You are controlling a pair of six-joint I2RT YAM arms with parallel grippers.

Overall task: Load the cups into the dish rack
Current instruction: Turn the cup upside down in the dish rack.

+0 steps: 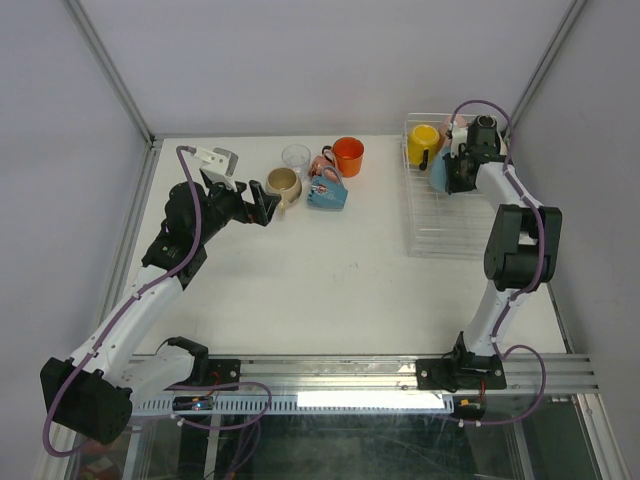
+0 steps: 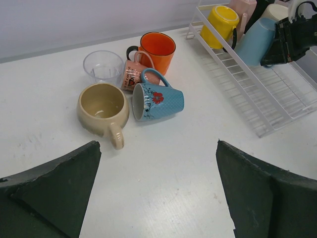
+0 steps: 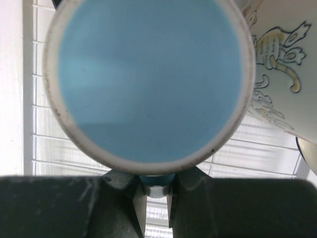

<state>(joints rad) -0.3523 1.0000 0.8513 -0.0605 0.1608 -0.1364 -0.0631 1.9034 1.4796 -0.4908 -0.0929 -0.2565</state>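
Note:
My left gripper is open and empty, high over the table just short of a beige mug. Behind the beige mug stand a clear glass tumbler, a pink mug, an orange mug and a blue flowered mug lying on its side. My right gripper is shut on the handle of a light-blue mug over the dish rack.
In the rack's far end sit a yellow mug, a pink mug and a white mug with a cat drawing. Grey walls enclose the table on the left, back and right.

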